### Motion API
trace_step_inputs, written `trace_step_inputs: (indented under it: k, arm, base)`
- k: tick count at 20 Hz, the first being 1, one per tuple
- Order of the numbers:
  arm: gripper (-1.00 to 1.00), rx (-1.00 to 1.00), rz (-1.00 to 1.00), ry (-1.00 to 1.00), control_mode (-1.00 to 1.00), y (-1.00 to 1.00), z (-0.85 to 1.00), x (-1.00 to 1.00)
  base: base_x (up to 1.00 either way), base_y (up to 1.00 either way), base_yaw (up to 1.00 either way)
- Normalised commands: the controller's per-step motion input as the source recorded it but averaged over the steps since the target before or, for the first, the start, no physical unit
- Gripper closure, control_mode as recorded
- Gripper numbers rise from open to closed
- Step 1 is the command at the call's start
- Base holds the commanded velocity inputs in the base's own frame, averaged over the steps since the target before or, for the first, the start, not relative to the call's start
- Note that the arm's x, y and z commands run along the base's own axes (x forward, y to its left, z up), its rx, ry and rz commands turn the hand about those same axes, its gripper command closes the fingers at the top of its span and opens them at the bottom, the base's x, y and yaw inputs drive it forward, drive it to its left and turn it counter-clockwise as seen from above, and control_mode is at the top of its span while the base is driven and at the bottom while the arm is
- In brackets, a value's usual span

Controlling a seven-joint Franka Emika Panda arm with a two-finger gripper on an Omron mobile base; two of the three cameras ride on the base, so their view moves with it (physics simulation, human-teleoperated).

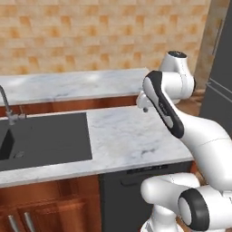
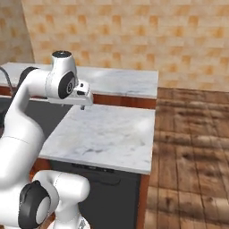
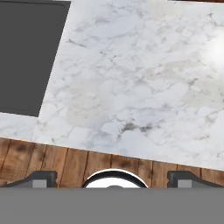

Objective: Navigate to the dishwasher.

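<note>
The dishwasher (image 1: 136, 199) is seen as a dark grey flat front set under the marble counter (image 1: 131, 140), directly below and forward of the claw, with the robot's base right in front of it. In the right base view the dishwasher (image 2: 112, 197) faces the camera side, toward the wooden floor (image 2: 192, 152); its thin control strip and horizontal bar handle (image 2: 105, 181) run along the top edge, parallel to the counter edge above. The panel's lower part is partly hidden by the arm in both base views.

The arm is folded high over the counter: the upper link rises from the base, the elbow bends back, and the wrist is turned downward so the hand points at the marble. The claw (image 2: 82, 106) is held above the counter surface, apart from it. In the hand view the claw (image 3: 113, 178) shows two dark fingertips (image 3: 41, 178) spread wide at the bottom edge, with nothing between them: it is released and empty.

To the claw's left a dark sink basin (image 1: 43, 140) is recessed in the counter, with a faucet (image 1: 7, 106) at its far edge. Beyond the claw a second marble run (image 2: 120, 80) lies in front of a tan tiled wall (image 2: 134, 36). A tall dark grey refrigerator (image 1: 219, 81) is noted far to the right.
</note>
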Motion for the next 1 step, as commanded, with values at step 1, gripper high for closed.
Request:
trace_step_inputs:
  k: [1]
  arm:
    - [-1.0,0.0,0.0,0.0,1.0,0.0,0.0,0.0]
  base:
    - [0.38,0.0,0.0]
